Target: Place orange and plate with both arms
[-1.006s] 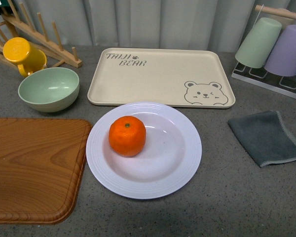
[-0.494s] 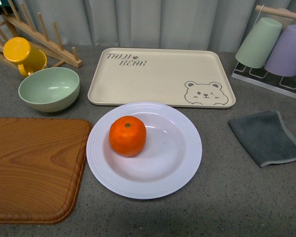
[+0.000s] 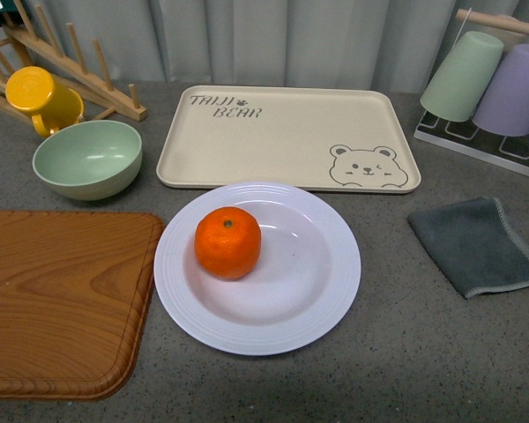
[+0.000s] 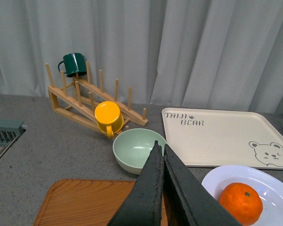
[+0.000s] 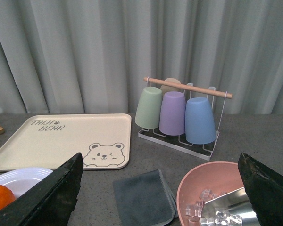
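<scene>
Front view: orange [image 3: 227,243] sits in the plate [image 3: 328,295], on the left side of its well, stem dot facing up. Plate lies flat on the grey table [image 3: 379,379] at the centre of the frame. Just above it, rim close to rim, is a beige bear tray [image 3: 286,137]. A wooden board [image 3: 62,300] fills the lower left, its edge just beside the plate. Green bowl [image 3: 87,159] is in the upper left, with a yellow mug [image 3: 42,99] behind it on a wooden rack [image 3: 79,66]. Grey cloth [image 3: 476,245] lies at middle right, apart from the plate; upturned cups [image 3: 463,77] stand in the upper right corner

Left wrist view: left gripper [image 4: 160,150] has its jaws pressed together, nothing between them, seen over the board, with the bowl and orange beyond

Right wrist view: right gripper [image 5: 160,160] has its jaws spread wide, holding nothing, with the cloth and a pink bowl [image 5: 198,181] of ice between them
</scene>
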`<state>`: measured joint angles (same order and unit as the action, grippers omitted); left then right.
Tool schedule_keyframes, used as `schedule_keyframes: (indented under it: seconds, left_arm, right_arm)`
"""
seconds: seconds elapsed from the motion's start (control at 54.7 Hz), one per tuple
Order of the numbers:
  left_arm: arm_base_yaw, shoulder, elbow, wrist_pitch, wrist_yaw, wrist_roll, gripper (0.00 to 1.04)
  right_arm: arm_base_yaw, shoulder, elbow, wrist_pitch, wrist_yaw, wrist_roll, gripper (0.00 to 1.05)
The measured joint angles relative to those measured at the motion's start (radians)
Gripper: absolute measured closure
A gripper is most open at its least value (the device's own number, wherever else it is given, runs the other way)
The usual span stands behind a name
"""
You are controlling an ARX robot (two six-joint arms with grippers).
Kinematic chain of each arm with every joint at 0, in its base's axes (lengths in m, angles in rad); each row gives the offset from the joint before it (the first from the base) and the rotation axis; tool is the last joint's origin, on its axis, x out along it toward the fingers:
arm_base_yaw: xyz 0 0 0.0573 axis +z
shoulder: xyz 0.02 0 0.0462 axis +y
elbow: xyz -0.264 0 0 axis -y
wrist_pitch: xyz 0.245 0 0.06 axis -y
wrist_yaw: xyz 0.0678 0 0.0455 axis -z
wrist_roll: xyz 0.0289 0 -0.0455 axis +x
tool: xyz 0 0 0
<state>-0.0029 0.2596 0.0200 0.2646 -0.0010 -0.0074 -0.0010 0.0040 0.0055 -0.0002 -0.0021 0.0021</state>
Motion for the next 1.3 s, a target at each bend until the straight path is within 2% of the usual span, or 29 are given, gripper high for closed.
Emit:
schedule_keyframes:
  seconds: [0.146, 0.439, 0.476, 0.64, 0.75, 0.951, 1.061, 1.152, 1.189, 1.299]
  left_arm:
    - [0.0, -0.038, 0.0, -0.039, 0.0, -0.001, 0.99]
    - [0.0, -0.045, 0.0, -0.042, 0.0, 0.003, 0.48]
    - [0.0, -0.048, 0.0, -0.047, 0.0, 0.004, 0.52]
    - [0.0, -0.095, 0.0, -0.097, 0.0, 0.003, 0.84]
    - [0.0, -0.223, 0.0, -0.252, 0.001, 0.0, 1.01]
    - [0.0, -0.254, 0.0, -0.262, 0.001, 0.003, 1.01]
    - [0.0, -0.255, 0.0, -0.262, 0.001, 0.003, 0.83]
    - [0.0, -0.255, 0.0, -0.263, 0.001, 0.003, 0.68]
    - [0.0, -0.255, 0.0, -0.264, 0.001, 0.003, 0.61]
    - [0.0, -0.256, 0.0, -0.264, 0.001, 0.003, 0.38]
  right_arm:
    - [0.0, 0.0, 0.0, 0.0, 0.0, 0.0, 0.09]
    - [0.0, 0.0, 0.0, 0.0, 0.0, 0.0, 0.09]
    - [0.0, 0.0, 0.0, 0.0, 0.0, 0.0, 0.09]
    - [0.0, 0.0, 0.0, 0.0, 0.0, 0.0, 0.09]
    - [0.0, 0.0, 0.0, 0.0, 0.0, 0.0, 0.09]
    - [0.0, 0.0, 0.0, 0.0, 0.0, 0.0, 0.09]
    - [0.0, 0.0, 0.0, 0.0, 0.0, 0.0, 0.09]
    - [0.028, 0.098, 0.054, -0.124, 0.12, -0.005, 0.09]
    - [0.029, 0.162, 0.065, -0.124, 0.128, -0.005, 0.09]
    - [0.015, 0.457, 0.082, 0.023, 0.043, 0.024, 0.09]
